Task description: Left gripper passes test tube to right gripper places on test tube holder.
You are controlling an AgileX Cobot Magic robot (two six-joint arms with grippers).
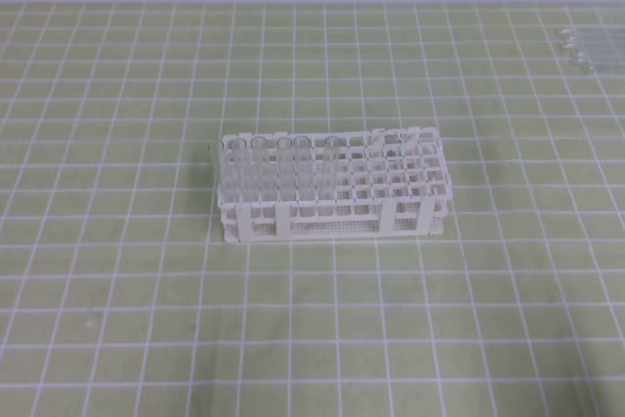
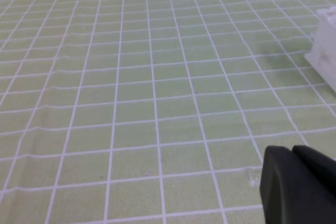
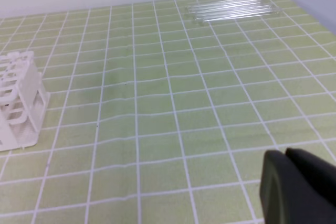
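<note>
We are seeing each pincer [image 2: 299, 187] cut off at five o'clock; loose tubes [image 1: 584, 49] are blurring at one o'clock.

The test tube holder [image 1: 335, 197] is made of white plastic with a smooth, slightly shiny finish, and its lower tier is finely perforated. The tubes [image 1: 283, 168] standing in it, and the loose tubes [image 3: 231, 8] on the mat, are of clear, glossy glass. The mat [image 1: 117, 271] is seen as matt green, printed with white lines. The left gripper [image 2: 299, 184] and the right gripper [image 3: 299, 184] are finished in smooth matt black.
</note>
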